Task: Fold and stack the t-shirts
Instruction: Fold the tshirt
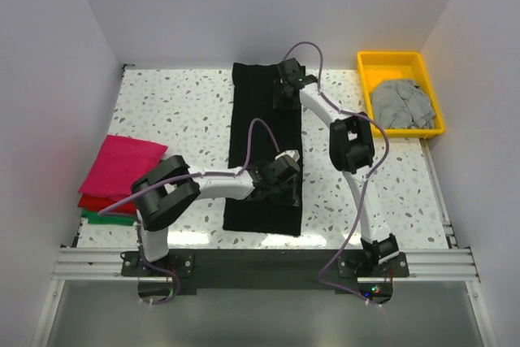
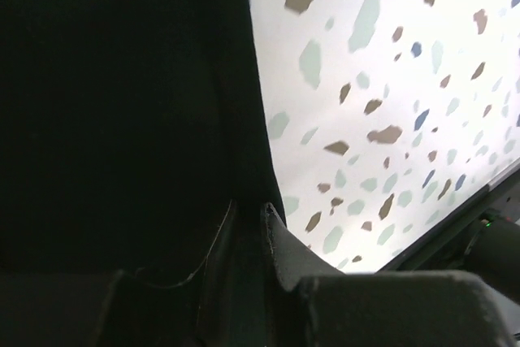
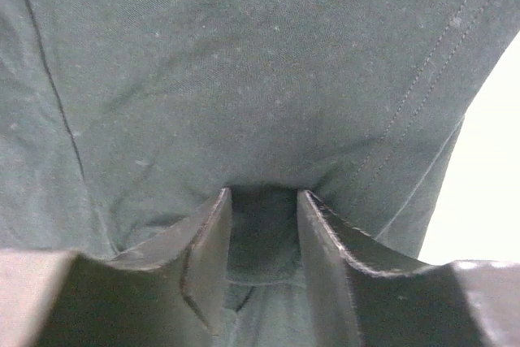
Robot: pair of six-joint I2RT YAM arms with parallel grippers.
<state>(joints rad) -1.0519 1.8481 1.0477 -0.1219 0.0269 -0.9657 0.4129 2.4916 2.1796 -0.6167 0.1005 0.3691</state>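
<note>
The black t-shirt (image 1: 264, 152) is lying mid-table. The right gripper (image 3: 264, 197) is opening near its far end. The left gripper (image 2: 249, 209) is at its right edge, towards the near end, jaws close, and I cannot tell if they are gripping. Both should be letting go and moving away.
</note>
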